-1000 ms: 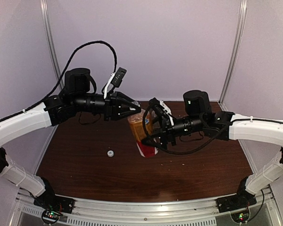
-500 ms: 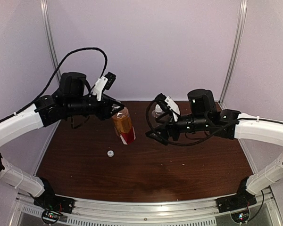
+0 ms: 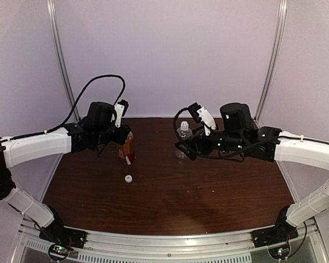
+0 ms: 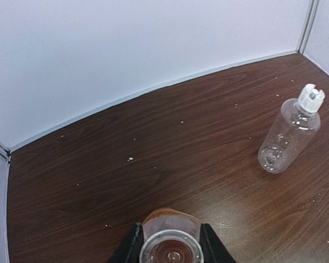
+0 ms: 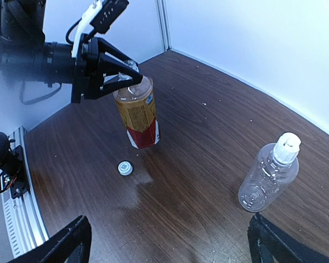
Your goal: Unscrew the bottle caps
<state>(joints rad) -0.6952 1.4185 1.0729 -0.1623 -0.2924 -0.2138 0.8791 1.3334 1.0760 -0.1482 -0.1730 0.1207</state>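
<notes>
The amber bottle [image 3: 129,154] with the red label has an open neck and is held near its top by my left gripper [image 3: 124,141], which is shut on it. Its base is at or just above the table. The left wrist view looks down into its neck [image 4: 171,249] between the fingers [image 4: 132,246]. It also shows in the right wrist view [image 5: 138,112]. A loose white cap [image 3: 128,178] lies on the table in front of it [image 5: 124,168]. The clear bottle [image 3: 182,143] stands capped [image 5: 287,145]. My right gripper [image 3: 187,149] is open and empty beside it [image 5: 172,246].
The brown table [image 3: 208,192] is walled by white panels at the back and sides. The clear bottle also shows at the right of the left wrist view [image 4: 288,137]. The arms' bases and a metal rail [image 3: 170,246] run along the near edge.
My left gripper carried the amber bottle left and down toward the table. My right gripper came away from that bottle and moved back right, now open beside the clear bottle.
</notes>
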